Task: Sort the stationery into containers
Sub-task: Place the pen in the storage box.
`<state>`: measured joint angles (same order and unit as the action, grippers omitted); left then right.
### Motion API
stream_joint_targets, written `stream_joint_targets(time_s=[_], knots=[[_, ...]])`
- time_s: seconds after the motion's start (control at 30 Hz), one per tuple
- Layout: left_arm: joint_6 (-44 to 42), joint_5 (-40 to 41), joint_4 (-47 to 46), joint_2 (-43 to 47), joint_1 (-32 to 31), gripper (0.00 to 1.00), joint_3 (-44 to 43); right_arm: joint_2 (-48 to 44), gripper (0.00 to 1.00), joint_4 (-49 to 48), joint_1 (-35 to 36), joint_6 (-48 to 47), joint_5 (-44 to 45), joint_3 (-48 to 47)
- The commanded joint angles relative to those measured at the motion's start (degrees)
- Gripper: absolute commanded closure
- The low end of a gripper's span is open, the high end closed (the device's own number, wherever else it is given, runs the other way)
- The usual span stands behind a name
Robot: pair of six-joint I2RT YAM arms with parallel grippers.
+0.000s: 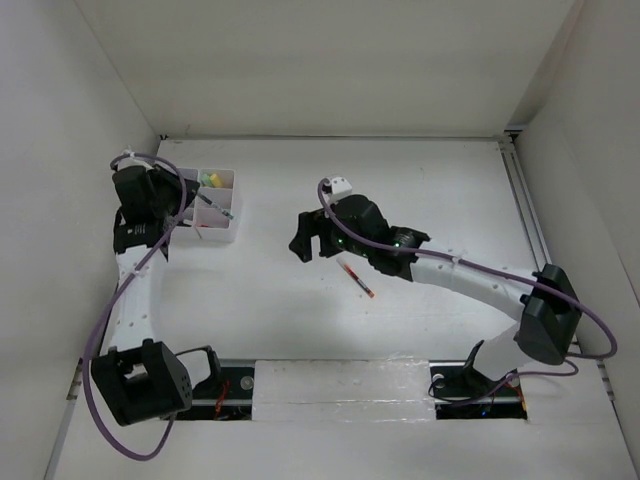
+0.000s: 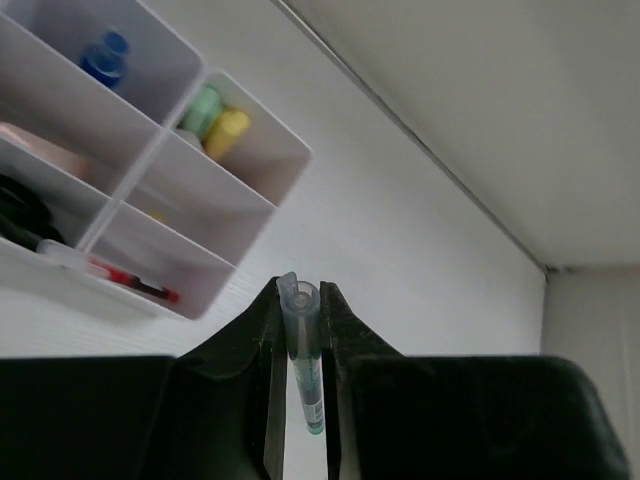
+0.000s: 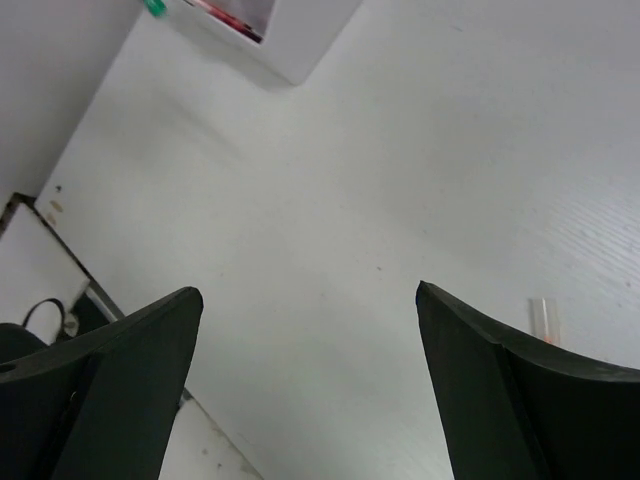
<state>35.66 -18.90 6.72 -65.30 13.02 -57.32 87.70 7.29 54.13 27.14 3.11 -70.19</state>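
Left wrist view gives me the clearest read: the left gripper (image 2: 300,297) is clamped on a slim pen (image 2: 305,360) with a clear cap. The cap pokes out past the fingertips (image 2: 272,300) and a green end points away from the camera. Up and to the left of the fingers in that view sits the white organizer box (image 2: 285,160) on the table (image 1: 420,180).

I can see into several compartments. A blue-capped bottle (image 2: 105,57) is in the far one. A green highlighter (image 2: 203,110) and a yellow highlighter (image 2: 229,131) stand side by side in the next. A pink eraser (image 2: 40,150) lies in a middle cell, with black scissors (image 2: 20,215) beside it. A red pen (image 2: 130,281) lies in the near cell.

From the top camera, the left arm reaches up the left side, its gripper at the box's left edge.

The right gripper (image 1: 303,243) hangs over the middle of the table, well apart from the box. In its wrist view the fingers (image 3: 130,350) are spread wide with only bare table between them. Another red pen (image 1: 356,279) lies loose on the table just beside the right wrist, on its near side.
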Motion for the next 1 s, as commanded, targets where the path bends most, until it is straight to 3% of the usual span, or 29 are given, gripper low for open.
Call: stream_joint_targets(time_s=[0.0,0.2,0.33,0.57,0.97], knots=[[4.85,15.89,-0.74,-3.69,0.26,1.00,-3.41,-3.67,0.06,-1.05,-0.08,-1.38,3.74,4.35],[8.63,26.07,-5.22,-7.39,-0.80,1.00,-3.41,-9.38,0.05,-1.05,-0.08,-1.91,3.04,10.51],[10.13,29.70,-10.31,-5.99,-0.80,1.00,2.19,-13.08,0.05,-1.57,-0.08,-2.53,3.04,13.59],[11.97,28.91,-20.42,-8.08,-0.27,1.00,8.00,-15.54,0.05,-1.58,-0.60,-3.14,0.49,16.66],[13.03,29.53,-22.54,-13.63,-0.80,1.00,9.33,-17.83,0.01,-2.10,-0.60,-3.14,2.16,20.79]])
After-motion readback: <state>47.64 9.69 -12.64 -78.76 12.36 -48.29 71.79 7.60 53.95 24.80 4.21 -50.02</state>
